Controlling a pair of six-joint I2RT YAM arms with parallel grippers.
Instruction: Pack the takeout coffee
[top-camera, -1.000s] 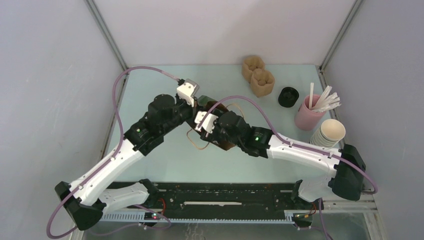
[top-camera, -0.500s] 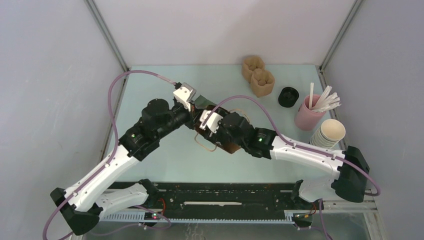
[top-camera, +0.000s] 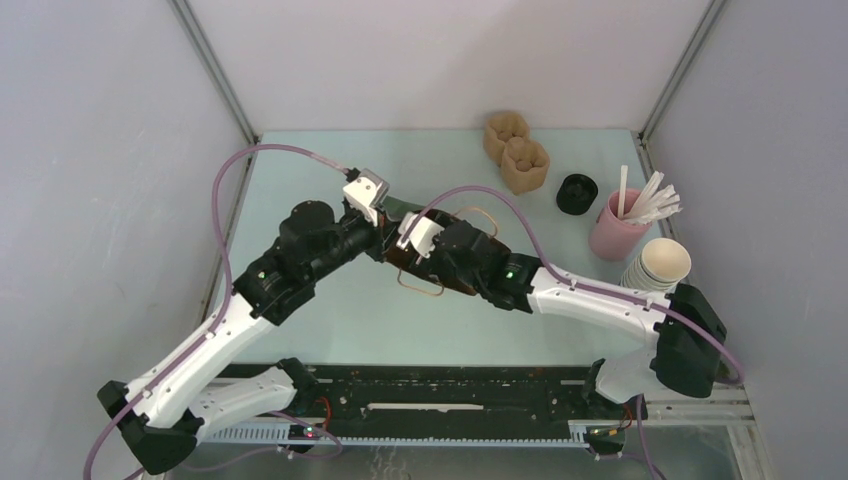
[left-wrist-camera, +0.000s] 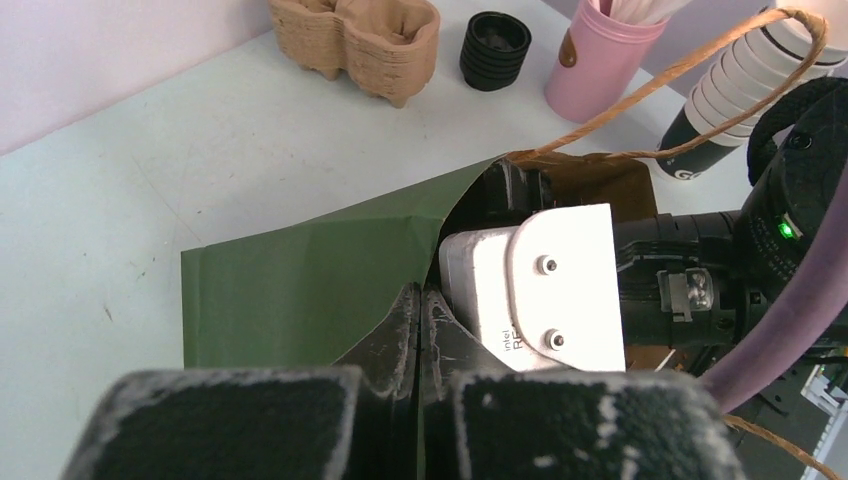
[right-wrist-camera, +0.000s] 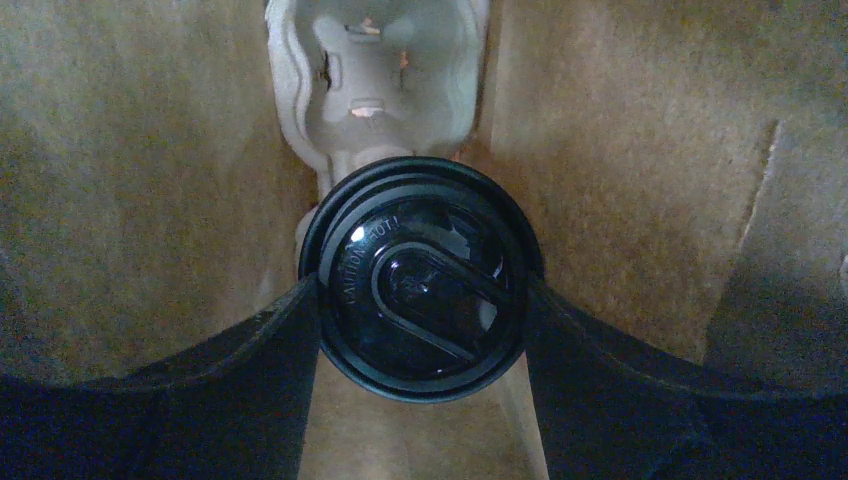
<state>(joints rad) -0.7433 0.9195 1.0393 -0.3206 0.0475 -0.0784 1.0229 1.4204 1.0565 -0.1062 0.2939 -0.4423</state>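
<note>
Top view, arms: the left arm (top-camera: 300, 255) and right arm (top-camera: 590, 300) meet over the middle of the desk (top-camera: 330, 320), wrists crowded together at a paper bag (top-camera: 455, 290) with twine handles (top-camera: 420, 288).
Top view, load: whatever goes into the bag is hidden under the wrists from here.
Top view, bystanders: moulded pulp carriers (top-camera: 517, 152) at the far edge; a stack of black lids (top-camera: 576, 193), a pink cup of straws (top-camera: 615, 232) and nested paper cups (top-camera: 660, 265) down the right edge, all well apart from the bag.
Left wrist view, claw: the left claw (left-wrist-camera: 420, 330) is pressed together on the green bag wall, pinching it to hold the mouth agape; the right wrist's white camera block (left-wrist-camera: 560, 290) sits in that mouth.
Right wrist view, claw: the right claw (right-wrist-camera: 422, 290) is spread wide around the takeout coffee (right-wrist-camera: 425, 275), one finger (right-wrist-camera: 200, 390) on each side under the black lid.
Right wrist view, place: the coffee hangs inside the brown bag, above a pale pulp tray (right-wrist-camera: 375, 70) at the bottom.
Step, judged: lowering the cup into a tray pocket.
Doing it well: centre the cup over a pocket, come down straight, let go only once it is seated, and have the left pinch hold the mouth wide so the wrist clears the walls and handles.
</note>
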